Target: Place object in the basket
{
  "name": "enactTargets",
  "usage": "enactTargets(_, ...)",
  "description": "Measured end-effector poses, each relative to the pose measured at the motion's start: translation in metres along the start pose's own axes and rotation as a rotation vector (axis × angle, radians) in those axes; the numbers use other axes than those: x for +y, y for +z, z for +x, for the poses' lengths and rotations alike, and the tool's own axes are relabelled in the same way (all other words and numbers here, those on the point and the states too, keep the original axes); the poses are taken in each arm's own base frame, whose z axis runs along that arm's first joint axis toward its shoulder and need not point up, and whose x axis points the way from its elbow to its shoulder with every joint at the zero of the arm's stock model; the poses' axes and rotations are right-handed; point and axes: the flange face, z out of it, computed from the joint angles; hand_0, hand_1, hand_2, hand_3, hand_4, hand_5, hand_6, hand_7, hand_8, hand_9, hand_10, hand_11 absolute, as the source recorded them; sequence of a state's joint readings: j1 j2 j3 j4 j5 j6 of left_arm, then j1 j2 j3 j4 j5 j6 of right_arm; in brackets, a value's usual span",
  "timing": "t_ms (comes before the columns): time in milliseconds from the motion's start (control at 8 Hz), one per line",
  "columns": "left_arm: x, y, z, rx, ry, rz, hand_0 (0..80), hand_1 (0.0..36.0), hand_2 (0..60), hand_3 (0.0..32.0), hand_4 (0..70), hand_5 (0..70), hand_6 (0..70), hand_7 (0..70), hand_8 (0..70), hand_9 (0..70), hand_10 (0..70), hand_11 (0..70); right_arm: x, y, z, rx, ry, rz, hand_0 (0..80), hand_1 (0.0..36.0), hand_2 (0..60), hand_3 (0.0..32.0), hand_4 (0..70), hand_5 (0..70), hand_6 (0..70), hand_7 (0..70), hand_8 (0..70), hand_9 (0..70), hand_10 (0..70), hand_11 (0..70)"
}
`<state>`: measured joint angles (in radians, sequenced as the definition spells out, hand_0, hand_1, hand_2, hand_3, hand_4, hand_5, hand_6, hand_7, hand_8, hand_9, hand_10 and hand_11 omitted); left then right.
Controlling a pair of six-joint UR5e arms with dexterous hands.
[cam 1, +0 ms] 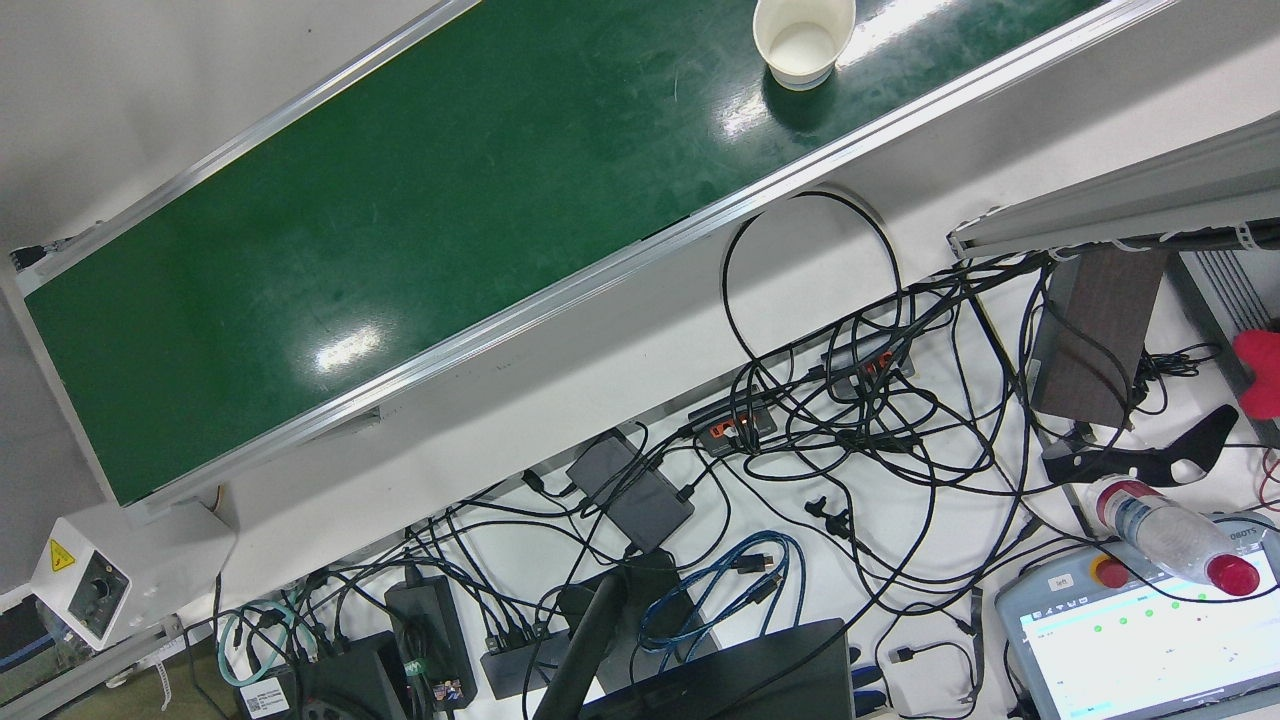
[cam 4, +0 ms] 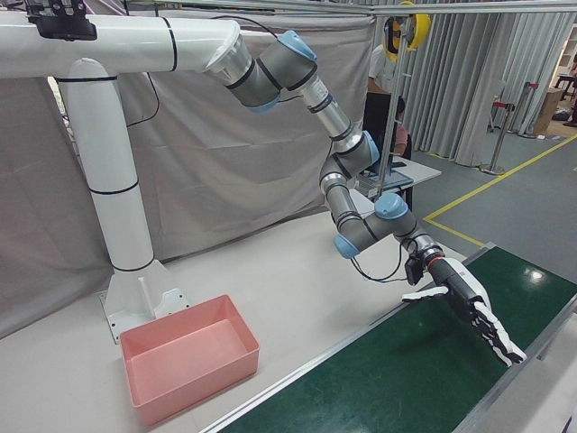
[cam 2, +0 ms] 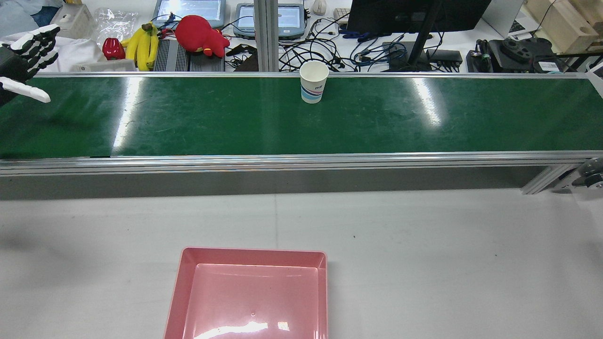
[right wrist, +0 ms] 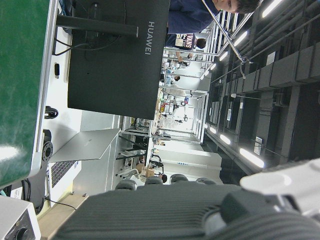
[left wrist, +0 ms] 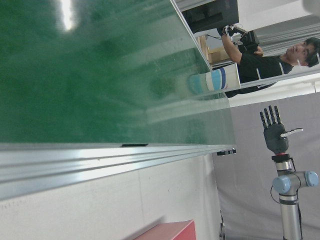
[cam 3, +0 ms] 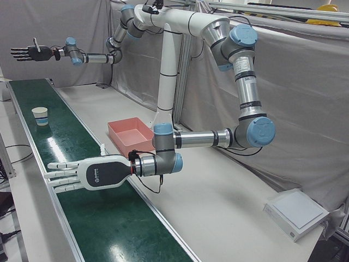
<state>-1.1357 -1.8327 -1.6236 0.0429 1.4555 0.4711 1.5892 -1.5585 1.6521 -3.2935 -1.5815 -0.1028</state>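
Rear view first: find the paper cup (cam 2: 314, 88) upright and alone on the green belt (cam 2: 212, 117), about midway along its length and close against its far rail. Find the pink basket (cam 2: 249, 256) off the belt's near side, down on the grey counter (cam 2: 424, 245), well apart from the belt and empty.

Judged as the opening step: reach not yet begun, nothing grasped, nothing in the basket.

Left hand (cam 2: 26, 61): hanging above the belt's left end, well along the belt from the cup. Fingers straight and spread wide, palm flat, pointing across the belt toward its far rail. Touching nothing, holding nothing.

Right hand (cam 3: 27, 53): raised high over the belt's opposite end on a level forearm. Likewise flat and fully released, empty, clear of the belt's surface.

Next move, as a judgement only: travel one hand along the belt toward its middle, drop to the height of the cup's wall, and come in from the belt's near side with fingers wide enough to wrap it. Close gently, since a thin paper wall will likely crush or tip under a hard squeeze. Then lift, carry back over the belt's near rail, and let go above the basket.
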Motion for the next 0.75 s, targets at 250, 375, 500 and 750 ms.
enactTargets(250, 0.0012, 0.0013, 0.0002, 0.001, -0.002, -0.002, 54.3, 9.1, 0.0, 2.6, 0.7, 12.8, 0.0, 0.0, 0.0, 0.0, 2.1, 4.9, 0.0, 0.0, 0.0, 0.0, 0.0, 0.0, 0.0, 0.0, 0.0, 0.0, 0.0, 0.0, 0.0, 0.0, 0.0, 0.0, 0.0, 0.0)
enactTargets(375, 0.0012, 0.0014, 0.0005, 0.002, -0.003, -0.002, 54.1, 9.1, 0.0, 2.6, 0.9, 13.3, 0.0, 0.0, 0.0, 0.0, 2.1, 4.9, -0.0002, 0.0, 0.0, 0.0, 0.0, 0.0, 0.0, 0.0, 0.0, 0.0, 0.0, 0.0, 0.0, 0.0, 0.0, 0.0, 0.0, 0.0)
enactTargets(500, 0.0009, 0.0015, 0.0015, 0.003, -0.003, -0.002, 54.2, 9.1, 0.0, 2.4, 1.1, 13.6, 0.0, 0.0, 0.0, 0.0, 1.9, 4.6, -0.0002, 0.0, 0.0, 0.0, 0.0, 0.0, 0.0, 0.0, 0.0, 0.0, 0.0, 0.0, 0.0, 0.0, 0.0, 0.0, 0.0, 0.0)
enactTargets(750, 0.001, 0.0018, 0.0026, 0.005, -0.004, -0.002, 54.1, 9.0, 0.0, 2.6, 0.9, 13.7, 0.0, 0.0, 0.0, 0.0, 1.8, 4.5, -0.0001, 0.0, 0.0, 0.0, 0.0, 0.0, 0.0, 0.0, 0.0, 0.0, 0.0, 0.0, 0.0, 0.0, 0.0, 0.0, 0.0, 0.0)
